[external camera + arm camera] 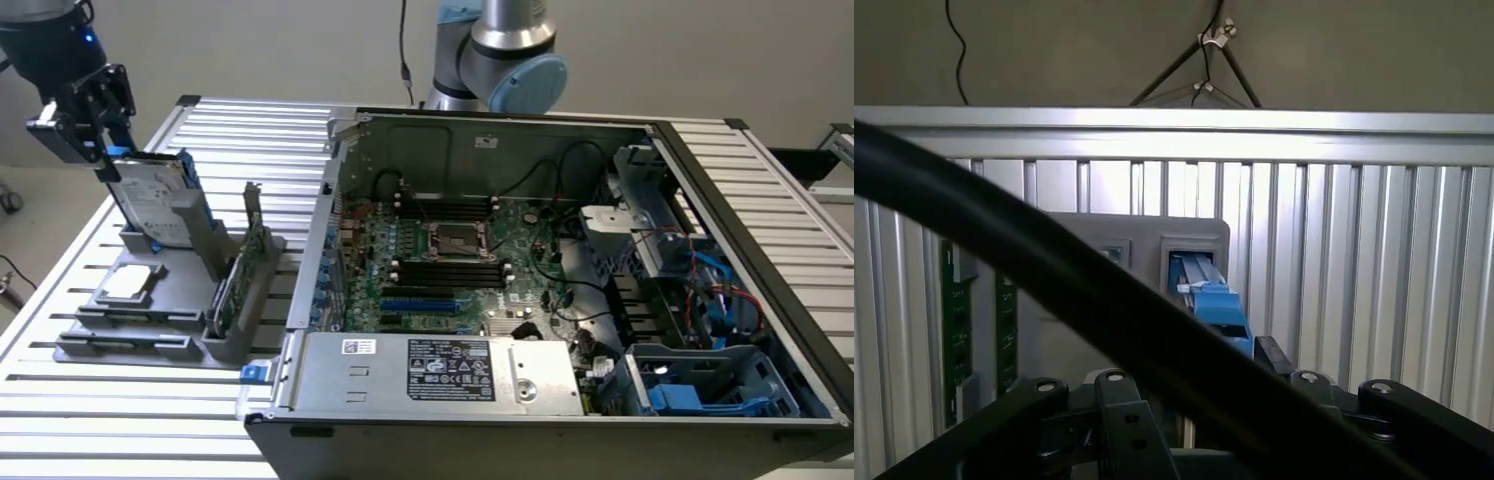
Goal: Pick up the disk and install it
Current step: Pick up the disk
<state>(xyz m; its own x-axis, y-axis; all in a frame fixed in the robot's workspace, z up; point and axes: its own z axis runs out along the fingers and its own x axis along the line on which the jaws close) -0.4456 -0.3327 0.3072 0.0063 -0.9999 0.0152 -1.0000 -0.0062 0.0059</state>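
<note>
Exterior view, claw (115, 156) pointing down, jaws apart, over upright disk (144, 196)

A robotics lab or test workshop is indicated: an opened computer case (534, 270) is laid on a ribbed aluminium table (134, 425), parts are held in a grey fixture (147, 345), and a robot arm (501, 60) is mounted against a plain wall.

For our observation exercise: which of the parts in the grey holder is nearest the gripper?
The disk, upright with blue rails, just below the gripper; the flat silver chip and green card sit farther off.
</note>
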